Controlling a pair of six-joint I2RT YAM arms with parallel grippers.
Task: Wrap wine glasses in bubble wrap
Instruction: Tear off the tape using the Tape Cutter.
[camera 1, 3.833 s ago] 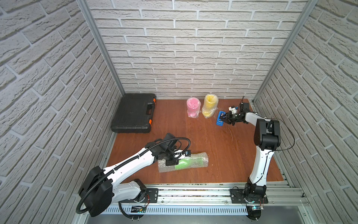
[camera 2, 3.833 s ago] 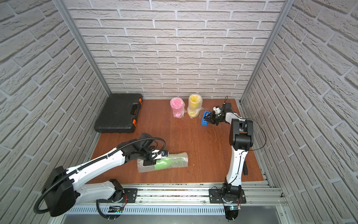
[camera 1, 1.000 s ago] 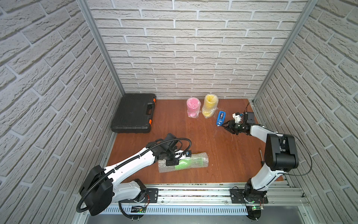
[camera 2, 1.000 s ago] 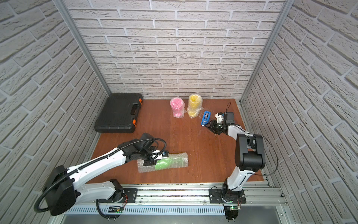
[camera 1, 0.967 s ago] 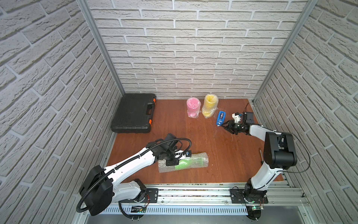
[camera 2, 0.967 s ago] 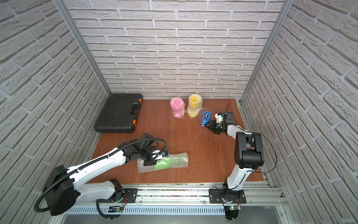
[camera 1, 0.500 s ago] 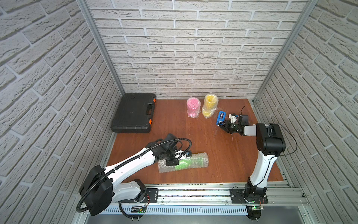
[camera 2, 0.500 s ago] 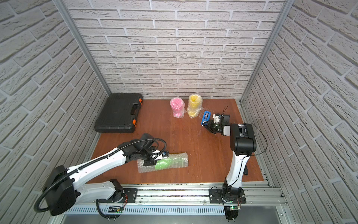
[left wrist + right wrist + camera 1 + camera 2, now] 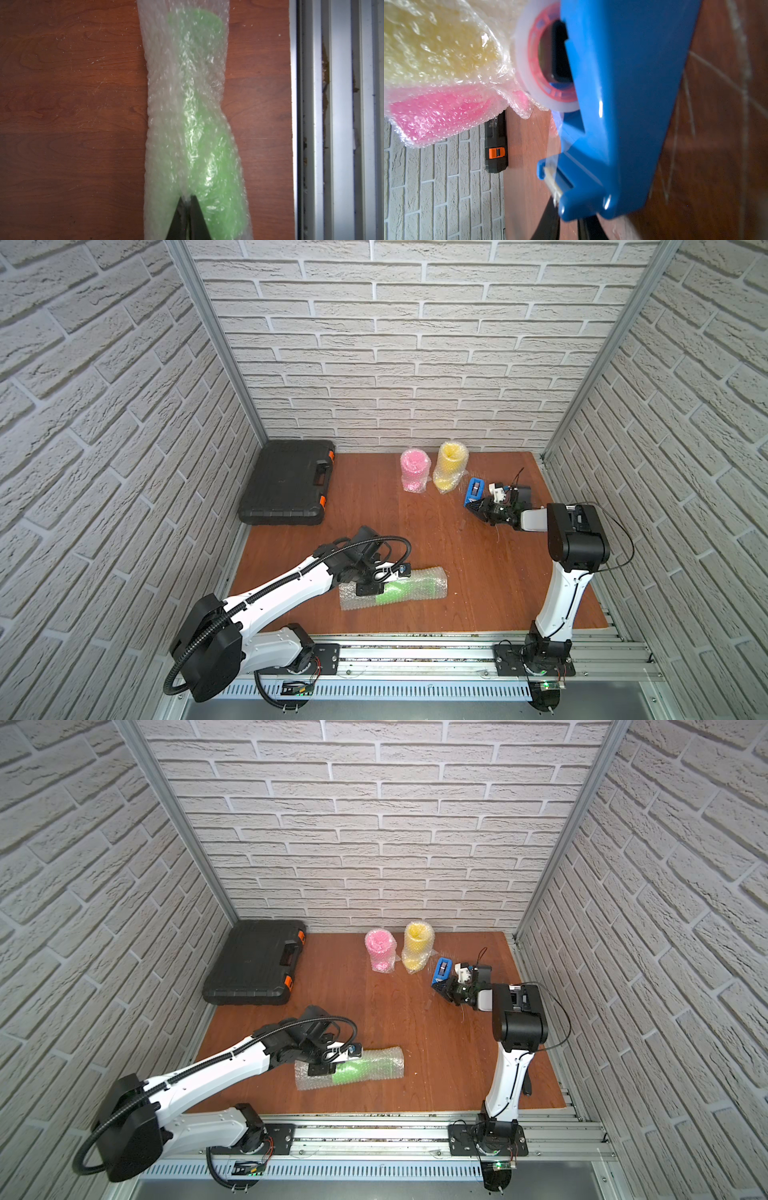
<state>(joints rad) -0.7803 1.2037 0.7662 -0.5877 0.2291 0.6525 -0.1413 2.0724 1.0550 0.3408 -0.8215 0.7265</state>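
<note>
White faux-brick walls (image 9: 415, 364) on three sides, with metal posts (image 9: 216, 344) in the far corners. Reddish wood floor (image 9: 374, 522), black case (image 9: 286, 485) far left, aluminium rail (image 9: 415, 655) along the near edge. Soft, even light.

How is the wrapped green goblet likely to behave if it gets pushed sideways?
Probably rolls: the green goblet lies on its side inside a tube of bubble wrap on the flat table. The wrap's ends likely flop, being empty past the goblet. The left gripper, pinching the wrap, may check it.
</note>
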